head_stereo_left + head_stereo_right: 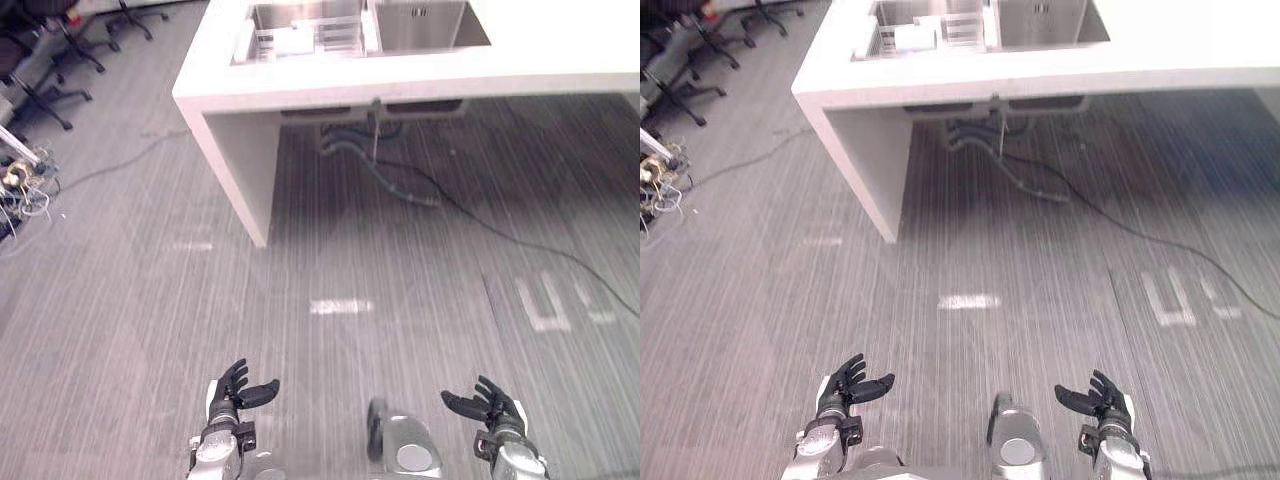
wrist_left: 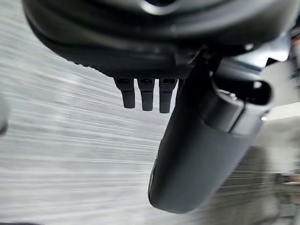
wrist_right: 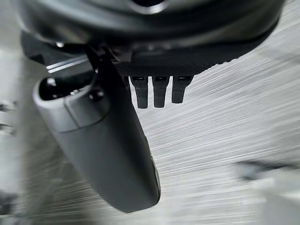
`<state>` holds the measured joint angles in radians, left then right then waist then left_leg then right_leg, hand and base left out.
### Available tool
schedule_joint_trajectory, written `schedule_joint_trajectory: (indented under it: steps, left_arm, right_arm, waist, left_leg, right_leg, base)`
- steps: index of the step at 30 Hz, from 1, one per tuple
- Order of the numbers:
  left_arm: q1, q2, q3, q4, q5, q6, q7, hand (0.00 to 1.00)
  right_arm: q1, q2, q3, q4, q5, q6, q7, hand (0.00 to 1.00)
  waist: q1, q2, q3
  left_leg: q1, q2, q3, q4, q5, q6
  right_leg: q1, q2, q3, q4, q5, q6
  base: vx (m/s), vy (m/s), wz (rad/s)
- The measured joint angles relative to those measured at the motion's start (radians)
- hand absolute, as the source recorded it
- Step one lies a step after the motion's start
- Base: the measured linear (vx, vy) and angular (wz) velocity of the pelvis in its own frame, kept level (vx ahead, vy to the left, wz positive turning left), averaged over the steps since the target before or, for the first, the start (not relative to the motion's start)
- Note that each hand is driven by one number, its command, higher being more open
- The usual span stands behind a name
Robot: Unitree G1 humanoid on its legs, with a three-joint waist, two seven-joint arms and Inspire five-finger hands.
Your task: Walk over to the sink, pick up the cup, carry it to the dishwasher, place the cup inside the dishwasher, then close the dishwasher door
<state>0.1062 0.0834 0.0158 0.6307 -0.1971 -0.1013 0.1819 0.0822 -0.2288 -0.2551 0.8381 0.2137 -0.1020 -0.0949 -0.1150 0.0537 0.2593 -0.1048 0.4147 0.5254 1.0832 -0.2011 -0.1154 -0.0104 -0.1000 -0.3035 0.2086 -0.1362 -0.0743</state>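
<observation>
Left eye view places the white worktop (image 1: 420,78) well ahead, across a stretch of grey floor (image 1: 150,300). The sink (image 1: 425,28) is set into its top surface, with a rack (image 1: 300,38) in the basin beside it. A pale object (image 1: 293,42) lies in that rack; it may be the cup, but this cannot be confirmed at this range. The left hand (image 1: 236,388) and right hand (image 1: 493,404) hang low, fingers straight and spread, each holding nothing.

Judgement: the approach walk is the step in hand.

Hazards:
- A dark cable (image 1: 520,243) runs across the floor from the hoses (image 1: 385,170) under the worktop. It could snag a foot on a rightward path.
- A leftward path risks clipping the worktop corner.
- Stopping short leaves the basin beyond reach.
</observation>
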Motion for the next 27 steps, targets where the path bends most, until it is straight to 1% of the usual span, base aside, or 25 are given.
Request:
schedule_joint_trajectory:
  steps: [2, 3, 4, 5, 6, 7, 8, 9, 10, 11, 12, 13, 14, 15, 16, 17, 19, 20, 21, 22, 23, 24, 25, 26, 27]
  left_arm:
    - [0.002, -0.003, 0.006, -0.128, -0.014, -0.001, 0.021, 0.90]
    - [0.003, -0.005, 0.008, -0.224, -0.018, -0.002, 0.035, 0.90]
    - [0.009, -0.013, 0.007, -0.327, -0.016, -0.006, 0.051, 0.90]
    - [0.014, -0.019, 0.007, -0.375, -0.015, -0.007, 0.057, 0.90]
    - [0.027, -0.035, 0.004, -0.476, -0.009, -0.009, 0.068, 0.90]
    - [0.023, -0.037, -0.005, -0.540, 0.003, -0.017, 0.084, 0.90]
    - [0.021, -0.036, -0.004, -0.573, 0.003, -0.016, 0.093, 0.90]
    - [0.019, -0.036, 0.000, -0.647, 0.024, -0.016, 0.107, 0.90]
    - [0.009, -0.051, 0.002, -0.713, 0.056, -0.015, 0.114, 0.90]
    - [0.007, -0.058, 0.003, -0.747, 0.073, -0.015, 0.121, 0.90]
    - [0.003, -0.059, 0.016, -0.809, 0.099, -0.015, 0.143, 0.90]
    - [-0.029, -0.038, 0.030, -0.835, 0.122, -0.016, 0.166, 0.90]
    - [-0.066, -0.008, 0.037, -0.836, 0.123, -0.016, 0.193, 0.90]
    - [-0.076, 0.000, 0.043, -0.837, 0.123, -0.016, 0.210, 0.90]
    - [-0.081, 0.014, 0.057, -0.846, 0.124, -0.020, 0.231, 0.90]
    - [-0.087, 0.029, 0.057, -0.868, 0.142, -0.028, 0.250, 0.90]
    - [-0.101, 0.045, 0.049, -0.904, 0.165, -0.059, 0.253, 0.90]
    - [-0.121, 0.044, 0.035, -0.911, 0.185, -0.074, 0.253, 0.90]
    - [-0.134, 0.045, 0.025, -0.910, 0.194, -0.076, 0.254, 0.90]
    - [-0.155, 0.053, 0.014, -0.909, 0.210, -0.077, 0.253, 0.90]
    - [-0.175, 0.075, 0.000, -0.903, 0.238, -0.077, 0.254, 0.90]
    - [-0.182, 0.084, -0.013, -0.895, 0.253, -0.077, 0.254, 0.90]
    - [-0.196, 0.074, -0.028, -0.869, 0.279, -0.076, 0.245, 0.90]
    - [-0.218, 0.080, -0.037, -0.855, 0.289, -0.076, 0.235, 0.90]
    - [-0.277, 0.096, -0.071, -0.809, 0.305, -0.075, 0.218, 0.90]
  right_arm:
    - [-0.016, -0.002, 0.001, -0.007, 0.000, -0.003, -0.008, 0.90]
    - [-0.027, 0.005, 0.009, -0.006, -0.001, -0.001, -0.014, 0.90]
    - [-0.030, 0.014, 0.021, -0.006, -0.002, -0.001, -0.020, 0.90]
    - [-0.028, 0.014, 0.025, -0.006, -0.002, -0.001, -0.023, 0.90]
    - [-0.017, 0.017, 0.032, -0.007, -0.003, -0.001, -0.022, 0.90]
    - [-0.007, 0.026, 0.044, -0.002, -0.004, 0.000, -0.024, 0.90]
    - [0.000, 0.038, 0.049, -0.003, -0.005, 0.000, -0.023, 0.90]
    - [0.012, 0.064, 0.049, -0.004, -0.013, -0.001, -0.022, 0.90]
    - [0.018, 0.069, 0.049, -0.002, -0.019, -0.001, -0.022, 0.90]
    - [0.019, 0.067, 0.049, 0.004, -0.021, 0.000, -0.021, 0.90]
    - [0.016, 0.067, 0.049, 0.019, -0.022, 0.000, -0.019, 0.90]
    - [0.015, 0.074, 0.051, 0.020, -0.025, 0.000, -0.011, 0.90]
    - [0.020, 0.073, 0.058, 0.024, -0.040, 0.001, -0.001, 0.90]
    - [0.022, 0.070, 0.069, 0.025, -0.043, 0.002, 0.004, 0.90]
    - [0.026, 0.071, 0.083, 0.025, -0.047, 0.001, 0.015, 0.90]
    - [0.025, 0.071, 0.105, 0.021, -0.050, -0.003, 0.025, 0.90]
    - [0.016, 0.072, 0.113, 0.018, -0.051, -0.007, 0.043, 0.90]
    - [0.013, 0.066, 0.113, 0.015, -0.052, -0.010, 0.049, 0.90]
    - [0.013, 0.062, 0.113, 0.015, -0.053, -0.010, 0.051, 0.90]
    - [0.012, 0.056, 0.114, 0.014, -0.057, -0.009, 0.054, 0.90]
    - [0.038, 0.053, 0.118, 0.003, -0.059, -0.010, 0.055, 0.90]
    - [0.056, 0.046, 0.119, -0.002, -0.061, -0.012, 0.056, 0.90]
    - [0.052, 0.003, 0.117, 0.003, -0.064, -0.009, 0.059, 0.90]
    - [0.050, -0.012, 0.114, 0.000, -0.067, -0.009, 0.062, 0.90]
    - [0.052, -0.032, 0.106, 0.001, -0.082, -0.006, 0.067, 0.90]
  waist:
    - [0.013, -0.001, 0.001]
    - [0.019, -0.007, 0.005]
    - [0.022, -0.013, 0.008]
    - [0.023, -0.013, 0.009]
    - [0.031, 0.005, 0.002]
    - [0.053, 0.012, 0.003]
    - [0.063, 0.000, 0.002]
    - [0.072, -0.036, -0.007]
    - [0.063, -0.047, -0.007]
    - [0.064, -0.049, -0.006]
    - [0.064, -0.052, -0.005]
    - [0.065, -0.074, -0.007]
    - [0.060, -0.081, -0.006]
    - [0.059, -0.080, -0.005]
    - [0.059, -0.076, -0.007]
    - [0.054, -0.067, -0.012]
    - [0.043, -0.054, -0.012]
    - [0.040, -0.037, -0.012]
    - [0.038, -0.028, -0.012]
    - [0.025, -0.017, -0.015]
    - [0.010, -0.032, -0.024]
    - [-0.004, -0.035, -0.034]
    - [-0.003, 0.018, -0.045]
    - [-0.003, 0.023, -0.044]
    - [-0.006, 0.023, -0.045]
  left_leg:
    - [-0.099, -0.015, 0.055, -0.101, -0.021, 0.009]
    - [-0.149, -0.057, 0.059, -0.256, -0.021, 0.010]
    - [-0.176, -0.128, 0.041, -0.501, 0.008, 0.010]
    - [-0.178, -0.163, 0.025, -0.643, 0.044, 0.003]
    - [-0.182, -0.207, -0.037, -0.886, 0.128, -0.009]
    - [-0.182, -0.215, -0.106, -0.870, 0.228, 0.057]
    - [-0.183, -0.225, -0.128, -0.842, 0.247, 0.080]
    - [-0.202, -0.260, -0.153, -0.766, 0.203, 0.122]
    - [-0.223, -0.285, -0.186, -0.690, 0.137, 0.148]
    - [-0.226, -0.287, -0.188, -0.656, 0.100, 0.154]
    - [-0.209, -0.285, -0.178, -0.613, 0.033, 0.152]
    - [-0.164, -0.309, -0.169, -0.605, 0.001, 0.155]
    - [-0.097, -0.323, -0.168, -0.613, -0.033, 0.158]
    - [-0.055, -0.326, -0.164, -0.632, -0.044, 0.152]
    - [0.018, -0.329, -0.153, -0.681, -0.051, 0.143]
    - [0.097, -0.328, -0.150, -0.751, -0.052, 0.125]
    - [0.192, -0.324, -0.146, -0.836, -0.045, 0.102]
    - [0.239, -0.311, -0.144, -0.870, -0.042, 0.092]
    - [0.259, -0.301, -0.144, -0.881, -0.043, 0.086]
    - [0.296, -0.288, -0.147, -0.891, -0.050, 0.060]
    - [0.341, -0.295, -0.157, -0.886, -0.073, 0.021]
    - [0.366, -0.290, -0.172, -0.879, -0.085, 0.002]
    - [0.381, -0.248, -0.182, -0.848, -0.079, -0.010]
    - [0.376, -0.243, -0.193, -0.810, -0.063, -0.012]
    - [0.348, -0.232, -0.220, -0.700, -0.008, -0.015]
  right_leg:
    - [0.057, 0.000, -0.003, -0.057, 0.006, 0.015]
    - [0.100, -0.003, -0.009, -0.094, 0.004, 0.027]
    - [0.144, -0.010, -0.019, -0.129, -0.002, 0.047]
    - [0.163, -0.012, -0.022, -0.142, -0.008, 0.063]
    - [0.197, 0.000, -0.016, -0.162, -0.027, 0.096]
    - [0.237, 0.010, 0.008, -0.163, -0.055, 0.138]
    - [0.251, -0.003, 0.013, -0.162, -0.065, 0.153]
    - [0.269, -0.039, 0.017, -0.149, -0.086, 0.171]
    - [0.256, -0.071, 0.027, -0.076, -0.101, 0.186]
    - [0.225, -0.087, 0.046, 0.009, -0.116, 0.192]
    - [0.125, -0.129, 0.096, 0.260, -0.128, 0.220]
    - [0.017, -0.181, 0.151, 0.546, -0.095, 0.311]
    - [-0.060, -0.203, 0.171, 0.738, -0.098, 0.307]
    - [-0.086, -0.205, 0.166, 0.779, -0.105, 0.292]
    - [-0.121, -0.203, 0.142, 0.789, -0.122, 0.256]
    - [-0.172, -0.193, 0.094, 0.756, -0.147, 0.209]
    - [-0.264, -0.171, 0.046, 0.646, -0.183, 0.141]
    - [-0.329, -0.150, 0.026, 0.528, -0.172, 0.119]
    - [-0.355, -0.136, 0.021, 0.454, -0.154, 0.106]
    - [-0.385, -0.104, 0.022, 0.265, -0.062, 0.098]
    - [-0.382, -0.084, 0.049, 0.100, 0.123, 0.069]
    - [-0.372, -0.077, 0.083, 0.119, 0.249, 0.046]
    - [-0.394, -0.056, 0.088, 0.224, 0.165, 0.040]
    - [-0.398, -0.058, 0.090, 0.267, 0.128, 0.040]
    - [-0.386, -0.072, 0.090, 0.332, 0.059, 0.036]
  base:
    - [0.48, -0.005, -0.02]
    - [0.48, 0.084, 0.09]
    - [0.58, 0.118, 0.10]
    - [0.50, 0.176, -0.04]
    - [0.52, 0.218, -0.33]
    - [0.53, 0.239, -0.42]
    - [0.52, 0.247, -0.38]
    - [0.53, 0.247, 0.13]
    - [0.53, 0.243, 0.22]
    - [0.52, 0.253, 0.17]
    - [0.50, 0.224, -0.07]
    - [0.61, 0.196, 0.02]
    - [0.54, 0.087, 0.09]
    - [0.58, 0.021, -0.05]
    - [0.61, -0.018, -0.21]
    - [0.62, -0.024, -0.17]
    - [0.56, -0.058, -0.02]
    - [0.59, -0.119, 0.03]
    - [0.57, -0.165, 0.14]
    - [0.72, -0.224, 0.30]
    - [0.64, -0.207, 0.44]
    - [0.71, -0.242, 0.20]
    - [0.58, -0.201, -0.01]
    - [0.67, -0.254, -0.12]
    - [0.57, -0.249, 0.15]
